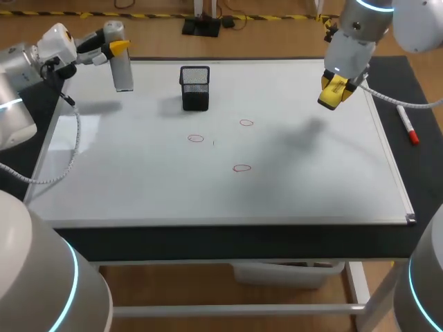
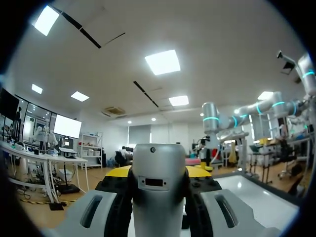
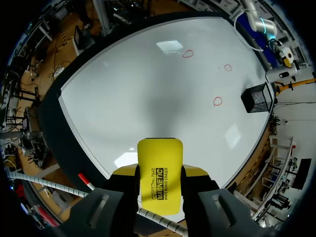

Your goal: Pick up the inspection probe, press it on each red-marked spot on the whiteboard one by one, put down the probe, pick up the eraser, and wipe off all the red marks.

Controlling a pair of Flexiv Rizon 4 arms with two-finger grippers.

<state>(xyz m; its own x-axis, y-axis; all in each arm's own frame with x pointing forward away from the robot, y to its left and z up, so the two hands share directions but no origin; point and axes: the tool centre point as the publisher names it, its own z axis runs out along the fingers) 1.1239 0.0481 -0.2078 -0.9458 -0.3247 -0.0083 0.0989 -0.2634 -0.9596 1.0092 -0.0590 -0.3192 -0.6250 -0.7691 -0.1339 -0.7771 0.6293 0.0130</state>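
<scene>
three red marks point(image 1: 241, 167): small rings mid whiteboard point(image 1: 138, 180), well apart
left gripper point(image 1: 116, 47): clamped on the grey inspection probe point(image 1: 123, 72), above the board's far left corner
right gripper point(image 1: 335, 91): closed on the yellow eraser point(image 3: 159, 168), raised over the board's right side
black mesh cup point(image 1: 195, 88): on the board near its far edge
red marker point(image 1: 408, 125): beside the board's right edge

The left arm point(image 1: 21, 66) is brought in from the left side with its wrist turned level, so that the left gripper point(image 1: 116, 48) is aimed sideways, and the probe point(image 1: 122, 69) is clamped upright in it. The right arm point(image 1: 360, 31) is brought in from the far right corner. The right gripper point(image 1: 334, 92) is pointed downward, with the eraser point(image 3: 159, 168) gripped from both sides.
</scene>
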